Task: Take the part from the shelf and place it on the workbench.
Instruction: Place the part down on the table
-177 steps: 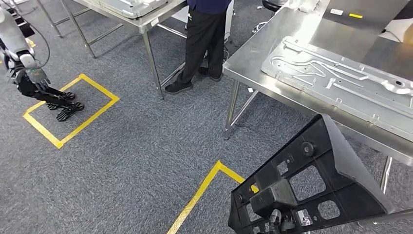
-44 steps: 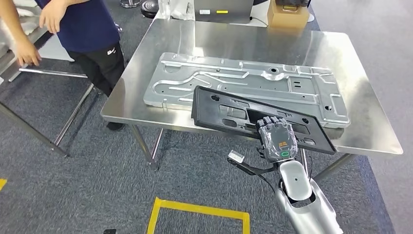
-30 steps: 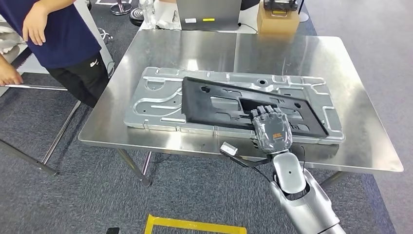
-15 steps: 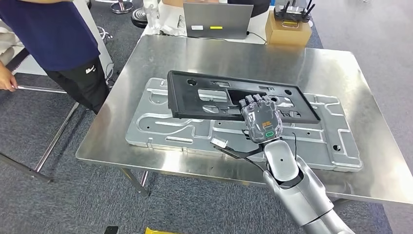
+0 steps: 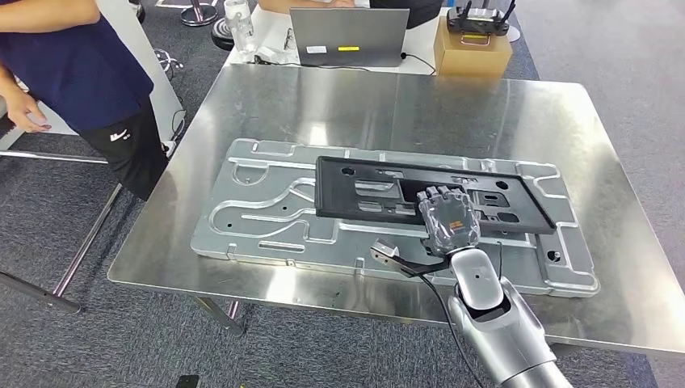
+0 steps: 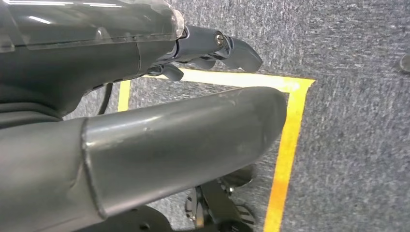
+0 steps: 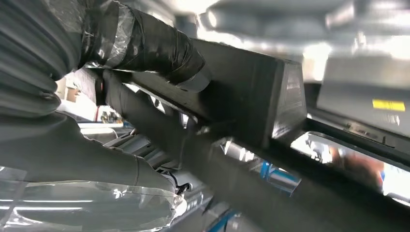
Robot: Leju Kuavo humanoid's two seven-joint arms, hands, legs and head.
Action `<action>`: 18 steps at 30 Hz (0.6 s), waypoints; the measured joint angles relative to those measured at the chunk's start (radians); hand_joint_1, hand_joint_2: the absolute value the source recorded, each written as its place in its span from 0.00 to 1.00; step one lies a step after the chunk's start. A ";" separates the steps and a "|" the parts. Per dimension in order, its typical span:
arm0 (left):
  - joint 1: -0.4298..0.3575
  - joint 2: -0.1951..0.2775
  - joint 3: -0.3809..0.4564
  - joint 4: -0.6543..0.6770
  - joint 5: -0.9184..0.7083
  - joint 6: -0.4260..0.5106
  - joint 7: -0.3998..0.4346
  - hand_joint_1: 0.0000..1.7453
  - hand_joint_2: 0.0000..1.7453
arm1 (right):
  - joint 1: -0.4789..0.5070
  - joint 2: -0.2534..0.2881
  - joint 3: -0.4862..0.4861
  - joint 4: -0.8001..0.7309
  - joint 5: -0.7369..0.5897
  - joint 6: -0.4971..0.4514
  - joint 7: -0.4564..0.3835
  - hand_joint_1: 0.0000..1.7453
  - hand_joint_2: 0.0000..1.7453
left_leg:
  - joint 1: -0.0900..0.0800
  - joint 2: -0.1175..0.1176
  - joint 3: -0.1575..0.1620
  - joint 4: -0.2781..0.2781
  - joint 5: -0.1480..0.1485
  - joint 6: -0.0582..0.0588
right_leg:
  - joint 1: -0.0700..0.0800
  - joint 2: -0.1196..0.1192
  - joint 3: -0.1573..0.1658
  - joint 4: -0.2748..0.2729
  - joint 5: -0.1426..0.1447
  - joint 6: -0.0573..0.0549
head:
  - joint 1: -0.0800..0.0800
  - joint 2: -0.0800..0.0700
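Right hand [image 5: 449,220] fingers [image 5: 441,194] were curled over the black part [image 5: 380,187], gripping it; part sat over the grey metal panel [image 5: 266,218] on the steel workbench [image 5: 501,113]. Left hand [image 6: 145,96] hung loose above carpet [image 6: 358,145], holding nothing.

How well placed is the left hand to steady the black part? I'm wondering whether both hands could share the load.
Probably not as things stand. The left hand hangs low over carpet and yellow floor tape, while the black part sits up on the workbench, gripped by the right hand.
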 joint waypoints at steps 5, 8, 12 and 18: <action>0.003 0.000 0.006 0.000 0.001 -0.004 0.000 0.00 0.00 | 0.020 0.008 -0.055 0.091 -0.023 -0.031 -0.016 1.00 1.00 | -0.008 0.000 0.033 -0.098 0.041 0.032 | 0.003 -0.001 0.002 0.000 -0.007 0.028 | 0.000 0.000; 0.002 -0.001 0.010 0.000 0.001 -0.004 0.000 0.00 0.00 | 0.021 0.009 -0.093 0.140 -0.034 -0.055 -0.025 1.00 1.00 | -0.001 0.000 0.041 -0.110 0.050 0.051 | 0.001 -0.001 -0.027 0.073 -0.055 0.042 | 0.000 0.000; 0.002 0.000 0.015 0.000 0.003 -0.002 0.001 0.00 0.00 | 0.020 0.010 -0.122 0.186 -0.041 -0.064 -0.028 1.00 1.00 | -0.008 -0.002 0.045 -0.110 0.046 0.061 | 0.000 -0.001 -0.134 0.275 -0.121 0.047 | 0.000 0.000; 0.003 -0.006 0.022 0.001 0.004 -0.001 0.010 0.00 0.75 | 0.004 0.015 -0.160 0.226 -0.051 -0.070 -0.034 0.00 0.00 | -0.015 -0.009 0.061 -0.110 0.034 0.054 | 0.021 -0.007 -0.007 -0.007 0.016 -0.002 | 0.001 0.000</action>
